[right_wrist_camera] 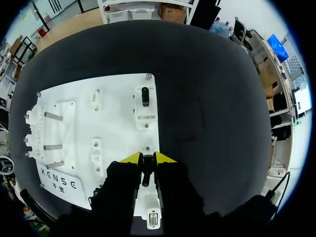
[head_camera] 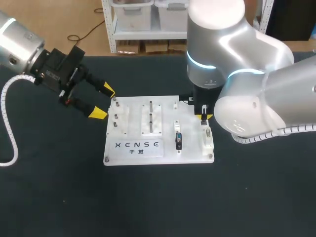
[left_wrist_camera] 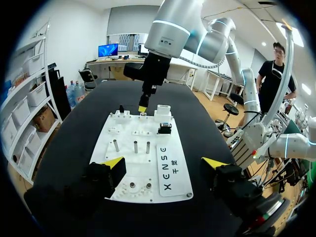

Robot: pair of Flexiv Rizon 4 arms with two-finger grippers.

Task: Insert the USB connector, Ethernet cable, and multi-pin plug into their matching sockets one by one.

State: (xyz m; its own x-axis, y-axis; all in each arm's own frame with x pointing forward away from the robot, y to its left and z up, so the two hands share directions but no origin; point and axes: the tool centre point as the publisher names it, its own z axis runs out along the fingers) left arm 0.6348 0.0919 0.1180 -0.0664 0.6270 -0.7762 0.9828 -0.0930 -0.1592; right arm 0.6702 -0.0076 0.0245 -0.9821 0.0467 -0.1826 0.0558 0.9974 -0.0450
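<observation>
Slim dark connector (right_wrist_camera: pixel 145 175) clamped between the yellow tips of right gripper (right_wrist_camera: pixel 146 159), fingers drawn close together, over the right rear part of the white socket board (head_camera: pixel 133 153), at the rear end of a white socket block (head_camera: pixel 207 139). Left gripper (head_camera: pixel 102 102) released, fingers spread wide, just off the board's left rear corner above the black table (head_camera: pixel 49 187).

Even overhead room light falls on your dark table (head_camera: pixel 49 197): the white board (head_camera: pixel 133 148) glares brightly, your right arm's shell (head_camera: pixel 247 59) carries broad soft highlights, and shadows stay faint throughout.
</observation>
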